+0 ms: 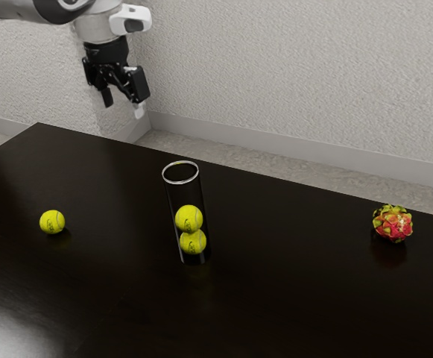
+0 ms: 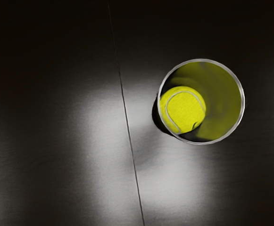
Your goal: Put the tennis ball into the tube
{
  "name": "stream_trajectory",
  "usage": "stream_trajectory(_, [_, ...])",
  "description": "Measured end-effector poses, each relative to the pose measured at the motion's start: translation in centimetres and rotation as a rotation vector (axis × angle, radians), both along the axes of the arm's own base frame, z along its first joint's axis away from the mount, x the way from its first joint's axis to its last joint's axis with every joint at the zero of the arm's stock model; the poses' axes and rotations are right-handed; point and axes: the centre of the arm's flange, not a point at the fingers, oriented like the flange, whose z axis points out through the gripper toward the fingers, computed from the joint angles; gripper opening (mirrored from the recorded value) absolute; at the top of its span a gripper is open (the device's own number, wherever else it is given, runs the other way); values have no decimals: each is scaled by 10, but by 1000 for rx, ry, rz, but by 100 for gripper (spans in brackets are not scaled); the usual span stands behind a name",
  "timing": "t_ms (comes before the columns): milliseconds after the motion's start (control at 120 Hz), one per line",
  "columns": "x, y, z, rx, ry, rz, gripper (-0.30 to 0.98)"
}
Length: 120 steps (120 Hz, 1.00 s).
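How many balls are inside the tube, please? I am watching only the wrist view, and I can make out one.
Observer: Two: an upper ball above a lower ball in the tube.
Operator: Where is the ball that I must put in?
Observer: A loose ball lies on the table, toward the exterior view's left from the tube.
Operator: And the fingers, do they hold something already?
Observer: No, the fingers stand apart with nothing between them.
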Motion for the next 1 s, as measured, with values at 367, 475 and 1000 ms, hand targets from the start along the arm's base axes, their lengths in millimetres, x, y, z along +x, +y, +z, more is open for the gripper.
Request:
stream_trajectory(367, [-53,152,-70,-55,140,272,67])
stream_trajectory(475, [-107,292,-134,-79,201,558,67])
stream_trajectory(1000, [-54,343,-293,19,116,528,67])
